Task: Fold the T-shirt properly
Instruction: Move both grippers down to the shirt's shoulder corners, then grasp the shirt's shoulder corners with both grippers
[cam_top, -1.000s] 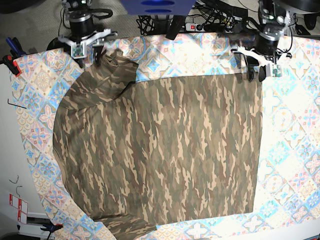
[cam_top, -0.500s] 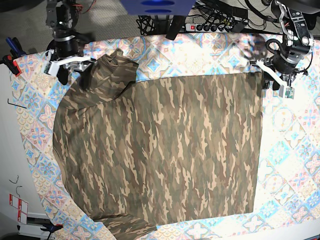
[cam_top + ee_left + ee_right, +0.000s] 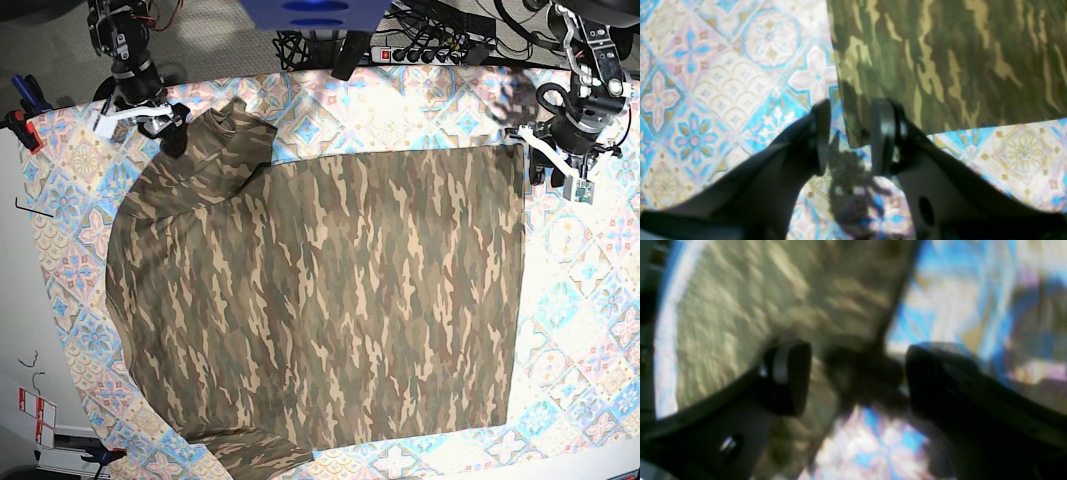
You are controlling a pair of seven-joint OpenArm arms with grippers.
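Observation:
The camouflage T-shirt (image 3: 320,300) lies spread flat on the patterned tablecloth (image 3: 585,300), with a bunched sleeve (image 3: 225,135) at the back left. My left gripper (image 3: 548,168) hovers open at the shirt's back right corner. In the left wrist view its fingertips (image 3: 883,136) straddle that corner (image 3: 853,133) without pinching it. My right gripper (image 3: 145,130) is open just left of the bunched sleeve. The right wrist view is blurred: the right gripper (image 3: 860,376) has its jaws wide apart over shirt cloth (image 3: 740,306) and tablecloth.
A power strip and cables (image 3: 425,50) run behind the table's back edge. Clamps (image 3: 25,105) grip the cloth at the left edge. The shirt's front sleeve (image 3: 250,460) reaches the front edge. Bare tablecloth shows on the right (image 3: 590,380).
The right gripper has opened wider and come down beside the sleeve. The left arm has shifted right, off the shirt's back corner. The shirt itself lies unchanged.

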